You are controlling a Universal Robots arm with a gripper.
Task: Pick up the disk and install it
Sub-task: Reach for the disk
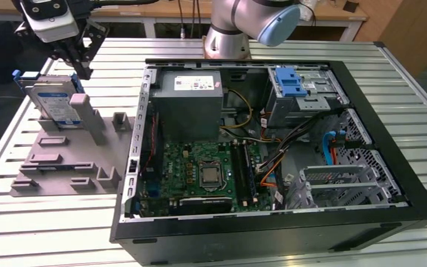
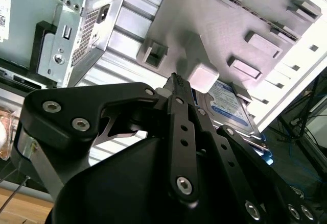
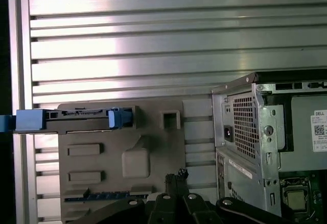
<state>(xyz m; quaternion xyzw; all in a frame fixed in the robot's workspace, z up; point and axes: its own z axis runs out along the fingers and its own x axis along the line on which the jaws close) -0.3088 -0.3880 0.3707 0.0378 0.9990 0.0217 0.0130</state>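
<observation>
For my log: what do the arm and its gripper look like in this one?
The arm is silver-grey tubing with a rounded light-blue joint cap. The gripper is matte black: flat linkage bars pinned with silver screws, as both wrist views show, narrowing to slim tips. A white-and-grey box sits above it at the wrist.

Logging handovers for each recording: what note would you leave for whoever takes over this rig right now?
Gripper: shut, holding nothing, hovering over the grey holder fixture, close to the disk but not touching it.
Disk: stands on edge in that fixture at the exterior view's left, beside the open computer case.
Done: nothing that shows; disk untouched.
Left: disk not yet grasped, not yet installed in the case.
</observation>
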